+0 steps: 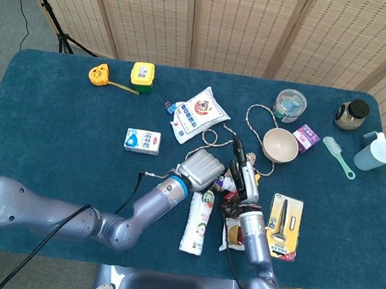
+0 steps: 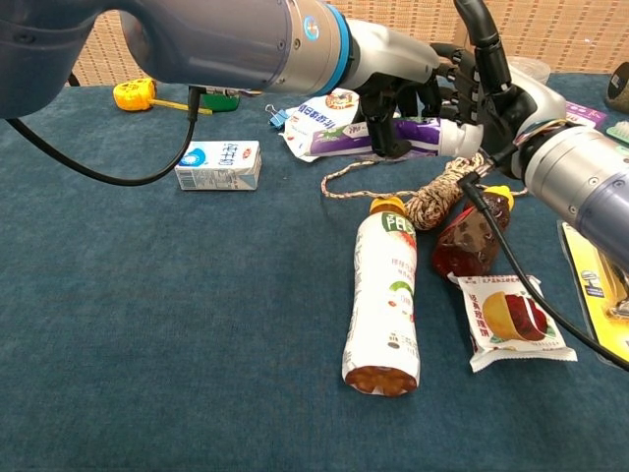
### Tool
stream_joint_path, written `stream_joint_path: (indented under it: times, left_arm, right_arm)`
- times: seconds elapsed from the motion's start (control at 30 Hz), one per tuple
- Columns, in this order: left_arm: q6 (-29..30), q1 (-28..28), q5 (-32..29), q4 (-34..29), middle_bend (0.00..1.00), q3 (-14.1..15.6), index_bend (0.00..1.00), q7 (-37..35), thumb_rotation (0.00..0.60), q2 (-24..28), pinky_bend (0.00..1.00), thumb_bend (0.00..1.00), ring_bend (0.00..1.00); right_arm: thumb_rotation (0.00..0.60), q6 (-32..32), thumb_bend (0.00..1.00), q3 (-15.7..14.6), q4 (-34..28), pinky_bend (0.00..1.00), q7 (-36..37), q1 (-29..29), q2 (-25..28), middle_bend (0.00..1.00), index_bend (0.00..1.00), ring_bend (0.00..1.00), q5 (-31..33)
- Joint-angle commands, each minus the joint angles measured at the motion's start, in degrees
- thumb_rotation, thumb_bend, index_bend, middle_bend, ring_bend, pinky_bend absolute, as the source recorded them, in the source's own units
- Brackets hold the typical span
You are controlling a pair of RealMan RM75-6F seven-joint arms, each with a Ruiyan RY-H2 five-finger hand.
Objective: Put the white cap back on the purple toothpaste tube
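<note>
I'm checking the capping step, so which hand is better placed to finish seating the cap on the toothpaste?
Likely the right hand: its fingers sit at the white cap on the tube's end. The left hand grips the purple toothpaste tube and looks better used steadying it.

The place looks like a robotics lab or recording studio rather than a home. A table [image 1: 56, 113] covered in dark teal cloth stands in front of folding wicker screens [image 1: 243, 24], with a black tripod leg [image 1: 50, 18] and cable on the grey floor at the left. Unrelated household goods lie spread over the cloth: a tape measure [image 1: 99, 74], a milk carton [image 1: 142, 141], a bowl [image 1: 280, 145], a brush [image 1: 337, 155], a rope [image 1: 253, 116].
</note>
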Motion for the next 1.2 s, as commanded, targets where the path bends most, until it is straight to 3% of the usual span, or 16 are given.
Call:
stream_joint_path:
  times: [0.03,1.2]
  left_arm:
    - [-0.02,-0.33,-0.33,0.17,0.54,-0.02,0.65,-0.14,0.6,0.0,0.52,0.7,0.47]
    - [-1.37,-5.6,-4.49,1.62,0.54,0.78,0.65,0.93,0.6,0.5,0.52,0.7,0.47]
  right_arm:
    - [0.053,0.0,0.0,-0.08,-0.05,0.0,-0.06,0.12,-0.1,0.0,0.0,0.0,-0.17]
    - [0.06,0.62,0.0,-0.21,-0.1,0.0,2.83,0.41,-0.13,0.0,0.0,0.0,-2.68]
